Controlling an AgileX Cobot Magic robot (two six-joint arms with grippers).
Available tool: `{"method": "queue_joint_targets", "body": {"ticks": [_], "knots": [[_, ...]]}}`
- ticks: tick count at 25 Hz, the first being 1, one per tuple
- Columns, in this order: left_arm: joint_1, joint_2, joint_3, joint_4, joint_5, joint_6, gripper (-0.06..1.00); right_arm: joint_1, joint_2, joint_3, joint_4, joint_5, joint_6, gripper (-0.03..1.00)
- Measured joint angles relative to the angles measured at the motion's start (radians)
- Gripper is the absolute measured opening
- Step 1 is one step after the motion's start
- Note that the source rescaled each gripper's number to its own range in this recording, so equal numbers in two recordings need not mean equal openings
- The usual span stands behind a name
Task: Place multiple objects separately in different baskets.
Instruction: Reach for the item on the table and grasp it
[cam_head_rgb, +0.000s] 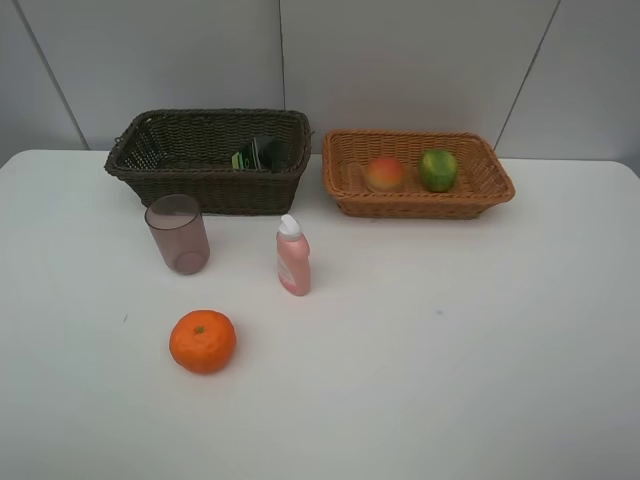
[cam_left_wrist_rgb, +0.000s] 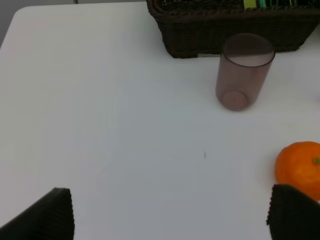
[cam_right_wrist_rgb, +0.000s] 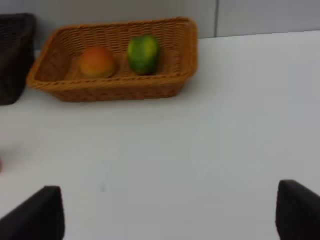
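On the white table, an orange tangerine (cam_head_rgb: 203, 341) (cam_left_wrist_rgb: 299, 168) lies at the front left, behind it a mauve plastic cup (cam_head_rgb: 178, 233) (cam_left_wrist_rgb: 243, 71) and an upright pink bottle (cam_head_rgb: 292, 257). The dark brown basket (cam_head_rgb: 160, 180) (cam_left_wrist_rgb: 200, 35) at the back holds a dark green bottle (cam_head_rgb: 258, 153). A peach (cam_head_rgb: 384, 174) (cam_right_wrist_rgb: 97, 62) and a lime (cam_head_rgb: 437, 169) (cam_right_wrist_rgb: 144, 54) lie in the tan basket (cam_head_rgb: 495, 185) (cam_right_wrist_rgb: 185, 65). Neither arm shows in the high view. My left gripper (cam_left_wrist_rgb: 170, 212) is open over bare table, with the tangerine beside one fingertip. The right gripper (cam_right_wrist_rgb: 170, 210) is open and holds nothing.
Grey wall panels rise behind the baskets. The table (cam_head_rgb: 450, 350) extends white to the right and front, and its left rear corner (cam_left_wrist_rgb: 20, 15) shows in the left wrist view.
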Motion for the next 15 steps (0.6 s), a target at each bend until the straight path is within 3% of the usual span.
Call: {"method": "queue_joint_targets", "body": {"ticks": [5,15], "knots": [[0.0,0.0,0.0,0.0,0.0,0.0,1.0,-0.093,0.0,0.0,0.0,0.0,-0.009,0.85],[0.0,0.0,0.0,0.0,0.0,0.0,1.0,-0.101,0.0,0.0,0.0,0.0,-0.018,0.85]]}}
